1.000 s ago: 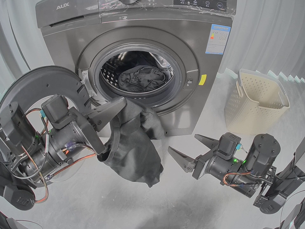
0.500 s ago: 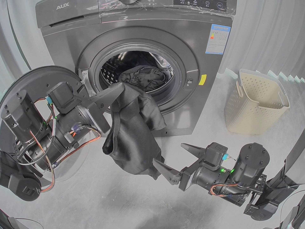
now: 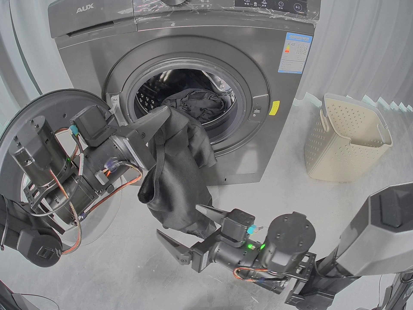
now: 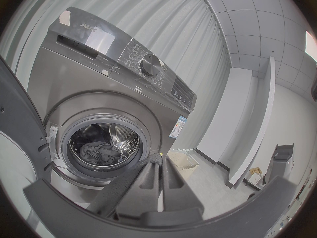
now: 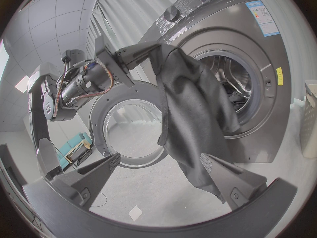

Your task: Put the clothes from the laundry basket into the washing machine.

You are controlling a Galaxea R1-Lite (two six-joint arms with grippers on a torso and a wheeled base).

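Observation:
My left gripper (image 3: 163, 113) is shut on a dark garment (image 3: 178, 173) that hangs from its tip just in front of the washing machine's (image 3: 189, 35) round opening. The same garment (image 5: 191, 116) drapes down in the right wrist view, held by the left gripper (image 5: 153, 48). More dark clothes (image 3: 193, 104) lie inside the drum (image 4: 99, 151). My right gripper (image 3: 183, 229) is open, low under the hanging cloth, with one finger touching its lower hem. The left gripper (image 4: 160, 159) pinches a fold of fabric in its own view.
The machine's door (image 3: 47, 108) stands swung open at the left, behind my left arm. A beige laundry basket (image 3: 348, 138) sits on the floor to the right of the machine. Bare grey floor lies in front.
My left gripper lifted the garment up toward the drum opening. My right arm swung left and down until its open gripper came under the hanging cloth.

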